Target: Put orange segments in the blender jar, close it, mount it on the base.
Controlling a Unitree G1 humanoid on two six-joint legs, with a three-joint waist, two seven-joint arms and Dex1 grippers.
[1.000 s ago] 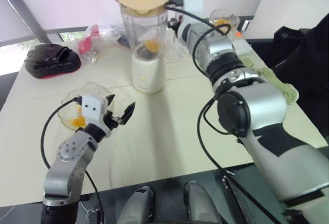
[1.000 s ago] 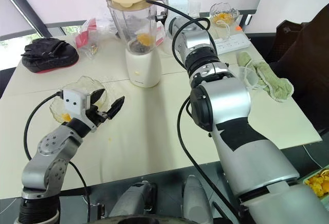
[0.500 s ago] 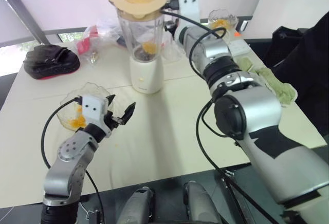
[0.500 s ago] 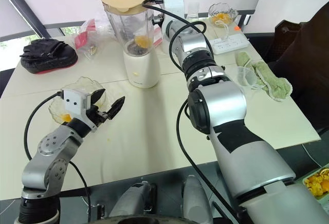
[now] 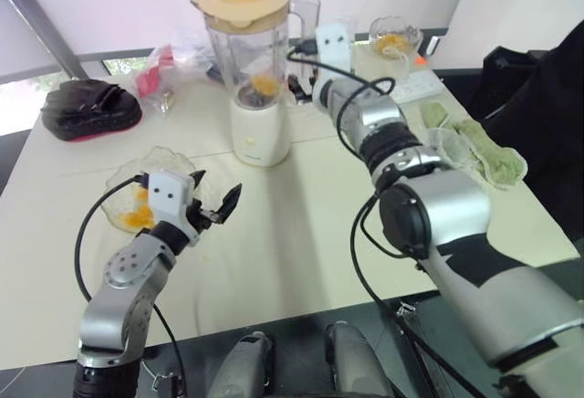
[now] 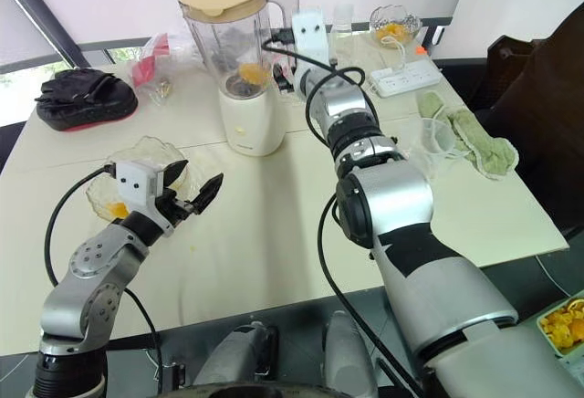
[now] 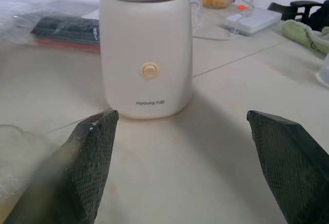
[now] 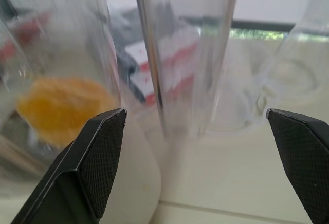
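The right pincer (image 8: 195,178) is hanging spread beside the blender jar (image 6: 239,47), which is sitting lidded on the base (image 6: 249,124), orange segments (image 6: 250,73) inside; seemingly little remaining.

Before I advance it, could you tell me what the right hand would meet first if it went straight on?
Probably the blender jar: its clear handle stands right between the open right hand's fingers.

At the upper left of your head view a black pouch (image 5: 92,108) lies on the cream table (image 5: 301,234). Right of it sit clear bags with red packets (image 5: 169,65). A wavy-edged glass bowl (image 5: 155,162) sits left of centre. On the right you'll find a green cloth (image 5: 488,151), a white power strip (image 6: 406,76) and a small clear cup (image 6: 436,138).
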